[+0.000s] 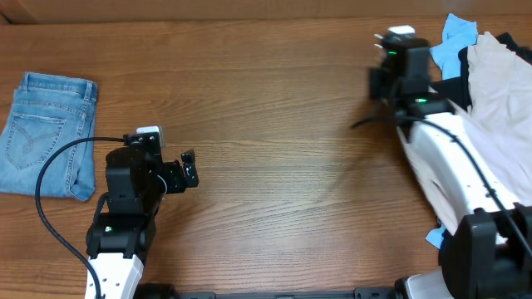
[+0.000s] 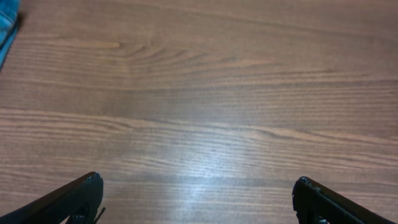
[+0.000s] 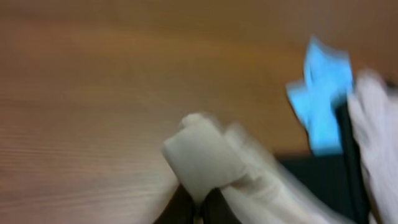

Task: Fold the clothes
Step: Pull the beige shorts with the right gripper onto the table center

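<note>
A heap of clothes lies at the table's right edge: pale beige shorts [image 1: 499, 91], a black garment [image 1: 453, 87] and a light blue one [image 1: 455, 37]. My right gripper [image 1: 384, 83] is at the heap's left side, shut on a fold of the beige shorts [image 3: 205, 155]; that view is blurred, with the blue garment [image 3: 323, 99] and the black garment [image 3: 323, 180] behind. My left gripper [image 1: 189, 170] is open and empty over bare wood at the lower left [image 2: 198, 196].
Folded blue jeans [image 1: 46, 133] lie at the far left, their edge showing in the left wrist view [image 2: 6, 28]. A black cable [image 1: 58, 166] loops beside the left arm. Bare wooden table [image 1: 283, 149] spans the middle.
</note>
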Tool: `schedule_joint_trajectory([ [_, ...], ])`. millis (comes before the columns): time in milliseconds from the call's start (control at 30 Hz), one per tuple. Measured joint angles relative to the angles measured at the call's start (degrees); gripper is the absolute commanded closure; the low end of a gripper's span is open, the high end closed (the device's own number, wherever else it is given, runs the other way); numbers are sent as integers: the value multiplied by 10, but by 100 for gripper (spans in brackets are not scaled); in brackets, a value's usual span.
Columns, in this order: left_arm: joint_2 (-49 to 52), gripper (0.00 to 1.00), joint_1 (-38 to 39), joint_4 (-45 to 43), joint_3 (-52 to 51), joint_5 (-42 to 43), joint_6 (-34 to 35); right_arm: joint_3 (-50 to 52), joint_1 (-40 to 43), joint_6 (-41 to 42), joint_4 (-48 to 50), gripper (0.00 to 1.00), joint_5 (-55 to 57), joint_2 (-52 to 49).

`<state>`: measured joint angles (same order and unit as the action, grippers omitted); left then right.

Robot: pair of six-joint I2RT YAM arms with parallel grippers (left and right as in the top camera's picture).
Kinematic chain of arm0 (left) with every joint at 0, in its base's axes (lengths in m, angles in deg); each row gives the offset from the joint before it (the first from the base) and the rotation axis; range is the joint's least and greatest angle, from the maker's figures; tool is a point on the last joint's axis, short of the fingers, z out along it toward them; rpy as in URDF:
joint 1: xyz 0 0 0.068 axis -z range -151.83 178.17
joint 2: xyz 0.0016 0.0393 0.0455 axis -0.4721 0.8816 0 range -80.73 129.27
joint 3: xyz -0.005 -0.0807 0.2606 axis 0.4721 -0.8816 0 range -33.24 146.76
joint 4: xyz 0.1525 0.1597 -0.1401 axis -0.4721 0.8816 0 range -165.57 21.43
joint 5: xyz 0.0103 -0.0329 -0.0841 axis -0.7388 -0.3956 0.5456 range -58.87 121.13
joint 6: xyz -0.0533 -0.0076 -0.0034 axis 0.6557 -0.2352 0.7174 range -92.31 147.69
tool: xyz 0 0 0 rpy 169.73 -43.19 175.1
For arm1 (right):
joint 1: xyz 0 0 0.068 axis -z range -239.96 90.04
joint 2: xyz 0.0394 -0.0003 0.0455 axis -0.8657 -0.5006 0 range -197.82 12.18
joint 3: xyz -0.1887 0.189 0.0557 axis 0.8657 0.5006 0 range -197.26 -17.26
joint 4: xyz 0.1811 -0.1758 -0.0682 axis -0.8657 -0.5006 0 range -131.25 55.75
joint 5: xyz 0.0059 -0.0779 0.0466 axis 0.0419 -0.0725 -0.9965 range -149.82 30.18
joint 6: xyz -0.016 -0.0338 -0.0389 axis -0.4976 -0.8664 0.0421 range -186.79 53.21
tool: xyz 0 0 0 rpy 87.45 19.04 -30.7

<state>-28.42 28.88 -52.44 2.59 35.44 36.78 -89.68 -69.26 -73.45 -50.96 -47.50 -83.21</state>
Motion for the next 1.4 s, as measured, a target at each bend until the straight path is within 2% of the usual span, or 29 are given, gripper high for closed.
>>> schedule_joint_trajectory([
  [167,0,0,0,-5,0,0,0,-5,-115,-5,189,93,-9,0],
  [267,0,0,0,-5,0,0,0,-10,-149,-7,275,85,-19,0],
  [300,0,0,0,-5,0,0,0,-12,-155,-5,291,60,-22,-2],
  [333,0,0,0,-5,0,0,0,-14,-158,-3,295,16,-24,-3],
  [367,0,0,0,-4,0,0,0,-16,-158,-1,295,0,-25,-7],
  [767,0,0,0,-9,0,27,2,-19,-140,5,102,0,44,-23],
  [900,0,0,0,-13,0,32,30,-19,-136,23,19,0,64,16],
  [1000,1,0,10,-23,0,35,59,-19,-120,66,-44,0,68,65],
  [1200,14,0,111,-74,0,36,108,-22,-17,190,-171,0,78,172],
  [1400,101,0,231,-176,2,38,214,-22,38,232,-243,0,82,207],
])
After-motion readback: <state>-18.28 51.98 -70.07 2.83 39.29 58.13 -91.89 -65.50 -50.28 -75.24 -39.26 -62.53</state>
